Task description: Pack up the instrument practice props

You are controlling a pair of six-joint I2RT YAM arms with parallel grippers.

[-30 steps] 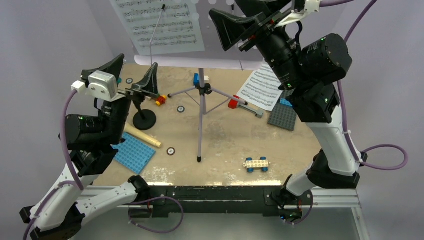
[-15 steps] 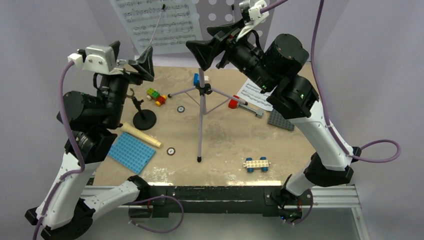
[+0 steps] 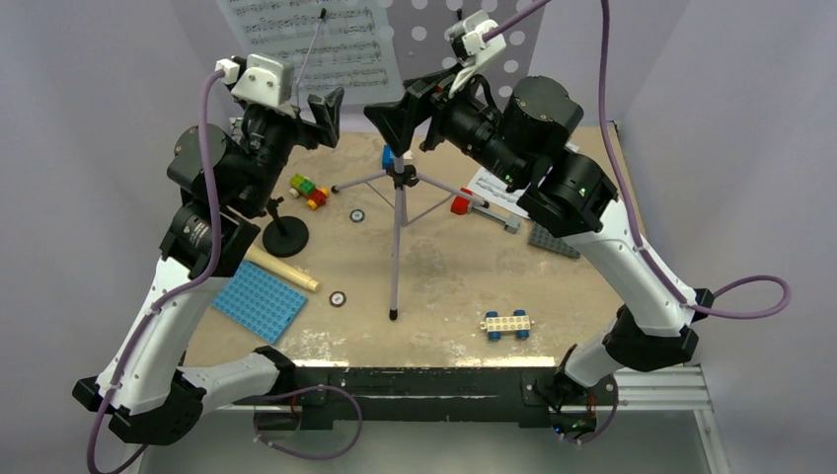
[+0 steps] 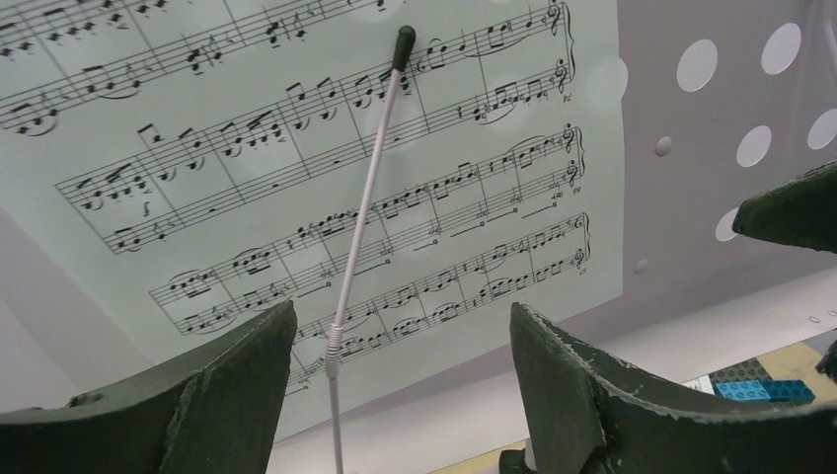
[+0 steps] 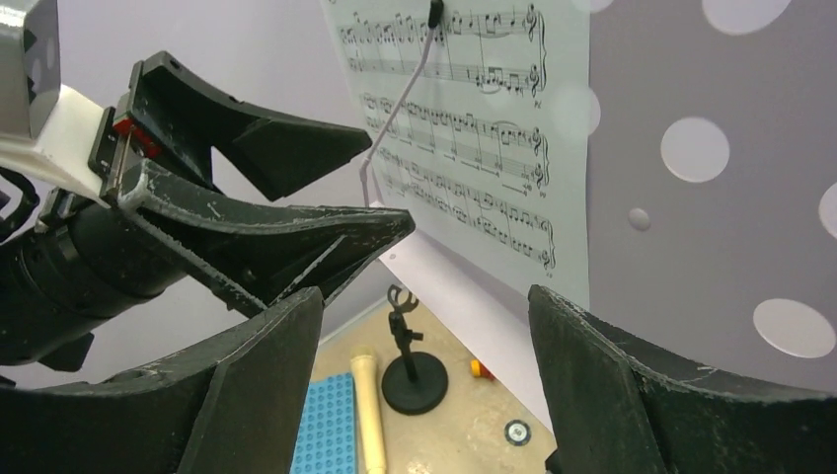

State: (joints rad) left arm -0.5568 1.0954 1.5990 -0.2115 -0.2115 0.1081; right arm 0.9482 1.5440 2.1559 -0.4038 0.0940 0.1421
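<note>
The lilac perforated music stand (image 3: pixel 494 39) rises on its thin tripod (image 3: pixel 396 227) at the table's middle back. A white sheet-music page (image 3: pixel 316 44) rests on it under a thin wire arm (image 4: pixel 365 197). A second page (image 3: pixel 498 188) lies on the table at the right. The cream-yellow microphone (image 3: pixel 281 269) lies by the black round-base mic stand (image 3: pixel 285 235) at the left. My left gripper (image 3: pixel 318 111) is open and empty, raised in front of the page (image 4: pixel 296 148). My right gripper (image 3: pixel 395 104) is open and empty, facing the left gripper (image 5: pixel 296 188) in front of the stand's desk.
A blue baseplate (image 3: pixel 259 301) lies front left and a grey one (image 3: pixel 553 240) at the right. Loose bricks (image 3: pixel 309 190), a red brick (image 3: pixel 461 204), a wheeled brick (image 3: pixel 506 323) and small round discs (image 3: pixel 338 297) dot the table. The two grippers' fingertips are close together.
Both arms have swung toward the stand's desk. The left gripper left the mic stand, moving right; the right gripper moved left and down. Both stayed open.
</note>
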